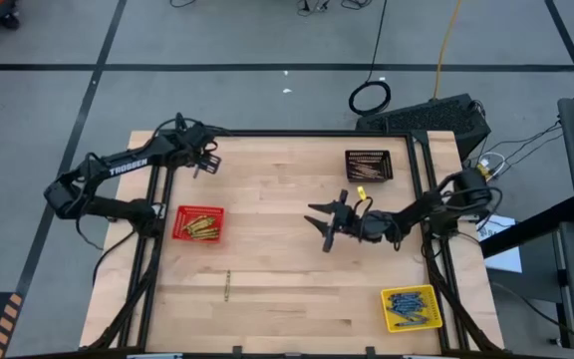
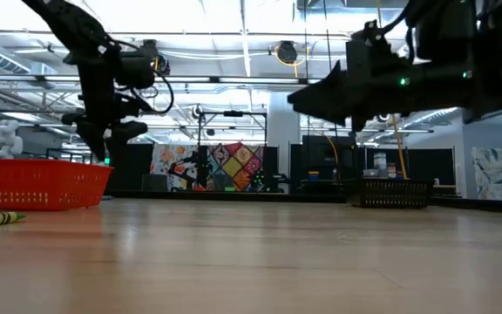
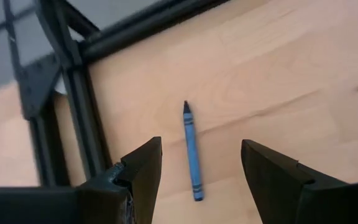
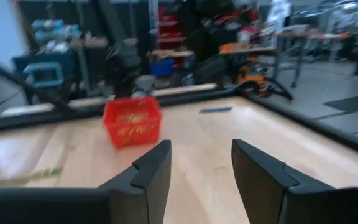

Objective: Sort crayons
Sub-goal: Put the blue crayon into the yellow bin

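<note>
Red basket [image 1: 199, 223] holds gold crayons [image 1: 203, 226]; yellow basket [image 1: 412, 308] blue ones.

A blue crayon [image 3: 192, 151] lies on the table [image 3: 291, 68] between my spread fingers [image 3: 143, 174], near the black frame [image 3: 79, 112].

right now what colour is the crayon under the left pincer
Blue crayon, clearest in the left wrist view.

i see a blue crayon [image 3: 192, 153] flat on bare wood nr the far-left corner, a gold-green crayon [image 1: 227, 284] lying loose mid-front, other crayons [image 1: 199, 225] piled in baskets.
</note>
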Robot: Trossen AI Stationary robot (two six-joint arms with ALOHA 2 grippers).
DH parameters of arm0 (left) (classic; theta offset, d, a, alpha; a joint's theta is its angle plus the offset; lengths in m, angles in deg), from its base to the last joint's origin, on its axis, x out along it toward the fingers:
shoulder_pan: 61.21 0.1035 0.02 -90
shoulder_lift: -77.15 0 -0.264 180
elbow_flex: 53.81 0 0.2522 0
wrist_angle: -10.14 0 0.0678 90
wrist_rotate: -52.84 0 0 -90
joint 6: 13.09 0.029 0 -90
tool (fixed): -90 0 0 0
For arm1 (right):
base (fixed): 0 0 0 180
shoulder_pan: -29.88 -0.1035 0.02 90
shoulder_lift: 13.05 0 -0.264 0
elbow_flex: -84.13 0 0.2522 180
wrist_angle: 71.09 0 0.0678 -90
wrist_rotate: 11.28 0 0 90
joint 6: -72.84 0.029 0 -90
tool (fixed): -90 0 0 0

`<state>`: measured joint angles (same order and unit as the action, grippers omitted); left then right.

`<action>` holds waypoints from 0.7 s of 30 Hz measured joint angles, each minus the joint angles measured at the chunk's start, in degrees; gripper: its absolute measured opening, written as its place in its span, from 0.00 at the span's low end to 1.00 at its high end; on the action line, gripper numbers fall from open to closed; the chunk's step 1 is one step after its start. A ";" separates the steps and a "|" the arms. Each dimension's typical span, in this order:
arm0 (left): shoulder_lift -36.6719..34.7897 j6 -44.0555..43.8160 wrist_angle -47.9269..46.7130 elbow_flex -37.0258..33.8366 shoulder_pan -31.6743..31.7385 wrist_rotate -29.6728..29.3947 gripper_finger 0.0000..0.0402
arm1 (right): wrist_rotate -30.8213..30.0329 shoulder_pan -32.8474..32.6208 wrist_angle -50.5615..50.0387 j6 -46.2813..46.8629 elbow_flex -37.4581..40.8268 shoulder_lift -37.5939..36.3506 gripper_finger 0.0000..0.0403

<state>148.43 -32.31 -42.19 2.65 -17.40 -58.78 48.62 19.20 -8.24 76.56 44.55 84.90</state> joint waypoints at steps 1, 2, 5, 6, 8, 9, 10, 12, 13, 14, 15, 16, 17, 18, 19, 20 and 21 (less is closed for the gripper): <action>0.04 -0.39 0.56 -0.35 1.00 0.96 0.54 | 1.05 0.26 -0.21 -0.07 -0.34 1.03 0.38; 0.34 -1.14 0.78 -0.61 2.15 1.84 0.54 | 2.27 0.53 -0.35 -0.07 -0.81 2.01 0.38; 2.40 -2.23 2.13 -0.88 5.38 4.68 0.54 | 5.73 1.11 -0.25 -0.07 -2.21 4.38 0.38; 3.45 -2.25 3.04 -0.88 6.32 6.00 0.54 | 6.58 1.28 -0.23 -0.17 -2.80 5.05 0.38; 6.23 -1.15 4.84 -0.88 7.95 9.07 0.54 | 7.64 1.37 -0.21 -0.49 -3.63 5.94 0.38; 7.89 -0.47 5.58 -0.88 8.75 10.23 0.54 | 7.84 1.48 -0.18 -0.95 -4.16 6.30 0.38; 9.53 0.52 6.10 -0.88 9.63 11.22 0.54 | 7.90 1.50 -0.19 -1.63 -4.59 6.52 0.38; 12.55 1.79 6.17 -0.33 10.90 11.33 0.54 | 7.90 1.60 -0.21 -2.87 -5.14 6.80 0.38; 13.86 2.15 5.91 0.40 11.12 10.89 0.54 | 7.86 1.62 -0.25 -3.26 -5.44 6.80 0.38; 14.52 2.48 6.08 0.96 11.06 10.42 0.54 | 7.86 1.64 -0.21 -3.66 -5.66 6.78 0.38; 15.18 2.97 6.62 1.57 10.95 10.46 0.54 | 7.81 1.64 -0.09 -4.07 -5.79 6.77 0.38; 16.02 3.11 7.54 2.13 10.89 10.52 0.54 | 7.81 1.66 -0.10 -4.48 -5.86 6.76 0.38; 16.87 3.12 7.77 2.48 11.15 10.88 0.54 | 7.80 1.66 -0.14 -4.80 -5.87 6.78 0.38; 17.58 3.16 6.91 2.66 11.45 11.00 0.54 | 7.83 1.67 -0.22 -4.99 -5.87 6.78 0.38; 18.17 3.07 5.33 3.11 11.56 10.93 0.53 | 7.86 1.74 -0.23 -5.06 -5.87 6.78 0.38; 18.77 3.04 4.50 3.81 11.60 10.84 0.53 | 7.84 1.87 -0.20 -5.07 -5.87 6.78 0.38; 19.36 3.04 4.43 4.46 11.52 10.88 0.52 | 7.84 1.98 -0.17 -5.06 -5.87 6.78 0.38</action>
<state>167.79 -29.27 -37.75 7.12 -5.87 -47.90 56.45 21.18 -8.41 71.49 38.68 91.68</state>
